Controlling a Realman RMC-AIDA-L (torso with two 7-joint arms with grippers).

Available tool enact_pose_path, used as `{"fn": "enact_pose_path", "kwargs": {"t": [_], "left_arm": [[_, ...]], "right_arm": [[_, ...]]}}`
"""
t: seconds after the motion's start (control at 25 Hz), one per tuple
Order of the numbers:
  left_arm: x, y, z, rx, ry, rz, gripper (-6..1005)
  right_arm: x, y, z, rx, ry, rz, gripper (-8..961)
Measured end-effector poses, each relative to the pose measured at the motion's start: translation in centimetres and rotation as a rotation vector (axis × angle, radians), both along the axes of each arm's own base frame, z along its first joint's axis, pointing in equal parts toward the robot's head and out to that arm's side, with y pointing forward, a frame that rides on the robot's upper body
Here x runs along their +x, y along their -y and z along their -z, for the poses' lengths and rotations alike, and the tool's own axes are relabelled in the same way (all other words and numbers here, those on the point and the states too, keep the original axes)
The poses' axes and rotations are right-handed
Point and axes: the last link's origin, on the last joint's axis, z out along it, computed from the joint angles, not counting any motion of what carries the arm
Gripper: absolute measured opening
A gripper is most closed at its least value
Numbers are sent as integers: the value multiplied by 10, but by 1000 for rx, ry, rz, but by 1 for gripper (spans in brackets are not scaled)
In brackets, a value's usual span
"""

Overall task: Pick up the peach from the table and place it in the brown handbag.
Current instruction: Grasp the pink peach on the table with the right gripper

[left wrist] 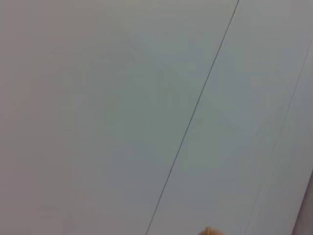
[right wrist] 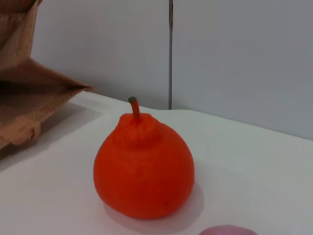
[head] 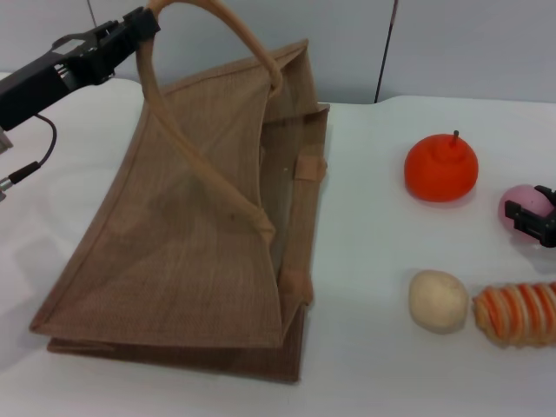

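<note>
The brown handbag (head: 191,252) stands on the white table, its mouth pulled open toward the right. My left gripper (head: 139,24) is at the top left, shut on one looped handle (head: 217,17) and holding it up. The pale-pink peach (head: 521,198) lies on the table at the far right edge. My right gripper (head: 534,219) is right at the peach, partly covering its near side. In the right wrist view only the top of the peach (right wrist: 227,230) shows at the picture's edge, and a corner of the handbag (right wrist: 29,98) shows farther off.
An orange-red stemmed fruit (head: 440,168) sits just left of the peach and stands near the middle of the right wrist view (right wrist: 144,166). A beige ball (head: 438,300) and an orange-and-white striped roll (head: 519,314) lie nearer the front. The left wrist view shows mostly wall, with a bit of the bag's handle at the bottom edge.
</note>
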Motion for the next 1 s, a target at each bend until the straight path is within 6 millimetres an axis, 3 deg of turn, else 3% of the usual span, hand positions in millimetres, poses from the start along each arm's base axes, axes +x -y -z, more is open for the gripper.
{"fn": "enact_pose_path", "kwargs": {"t": [0.6,1.0], "left_arm": [[0,0,0,0,0,0,127],[0,0,0,-8,6,-2,126]], "right_arm": [[-1,2,1,-18,-5,-9,496],[-2,8,-9,9,-60,-29,441]]}}
